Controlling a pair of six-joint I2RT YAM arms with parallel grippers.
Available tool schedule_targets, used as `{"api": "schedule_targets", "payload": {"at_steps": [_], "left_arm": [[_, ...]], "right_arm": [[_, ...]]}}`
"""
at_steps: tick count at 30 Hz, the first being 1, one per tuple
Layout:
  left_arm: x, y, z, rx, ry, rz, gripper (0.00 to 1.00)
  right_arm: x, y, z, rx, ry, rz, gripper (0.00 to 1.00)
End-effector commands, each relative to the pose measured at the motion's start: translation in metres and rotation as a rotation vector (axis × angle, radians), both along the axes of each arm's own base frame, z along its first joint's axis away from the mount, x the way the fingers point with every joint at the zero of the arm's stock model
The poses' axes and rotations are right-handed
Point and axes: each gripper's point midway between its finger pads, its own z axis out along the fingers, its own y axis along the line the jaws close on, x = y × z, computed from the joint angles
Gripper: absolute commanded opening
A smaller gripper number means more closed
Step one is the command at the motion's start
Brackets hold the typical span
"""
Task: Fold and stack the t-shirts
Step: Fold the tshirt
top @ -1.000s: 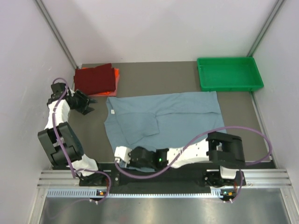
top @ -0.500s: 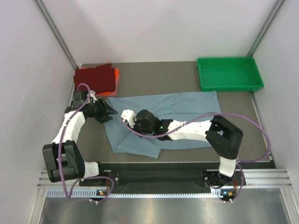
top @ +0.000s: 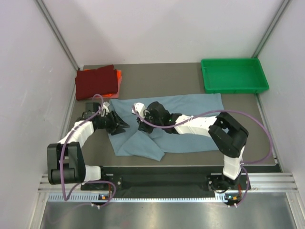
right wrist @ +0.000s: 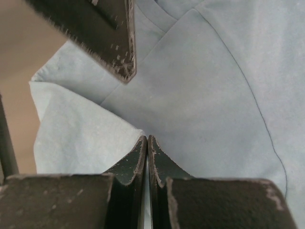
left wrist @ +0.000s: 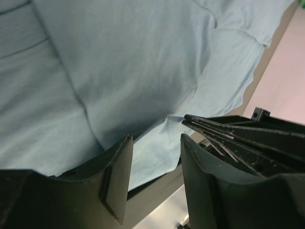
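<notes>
Overhead, both grips are too small to read. Your wrist views show the right gripper (right wrist: 147,139) pinching the grey-blue t-shirt (right wrist: 214,86) at its edge, and the left gripper (left wrist: 155,143) spread apart.

All are plain: a grey-blue t-shirt (top: 195,106), a dark red t-shirt (top: 95,82), an orange t-shirt (top: 119,75), a green tray (top: 233,76).

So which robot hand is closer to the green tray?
The right. Its fingers pinch the blue shirt, left of the green tray and nearer the arm bases. The left fingers are open farther left, at the shirt's edge.
</notes>
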Motion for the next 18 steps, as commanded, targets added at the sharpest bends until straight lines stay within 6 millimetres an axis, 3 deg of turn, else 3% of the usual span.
{"api": "schedule_targets", "payload": {"at_steps": [1,7,10,11,18], "left_arm": [[0.012,-0.014,0.008,-0.043,-0.165,-0.083,0.49],[0.022,-0.021,0.002,-0.067,-0.252,-0.086,0.48],[0.031,-0.026,0.013,-0.044,-0.404,-0.095,0.48],[0.033,-0.039,0.023,-0.046,-0.493,-0.130,0.48],[0.034,-0.048,0.036,-0.035,-0.659,-0.146,0.46]], "right_arm": [[0.007,0.010,0.018,0.116,0.019,0.054,0.00],[0.009,0.009,0.026,0.183,0.081,0.104,0.00],[0.005,0.011,0.029,0.211,0.107,0.125,0.00],[0.006,0.013,0.033,0.228,0.095,0.132,0.00],[0.002,0.015,0.039,0.253,0.137,0.142,0.00]]}}
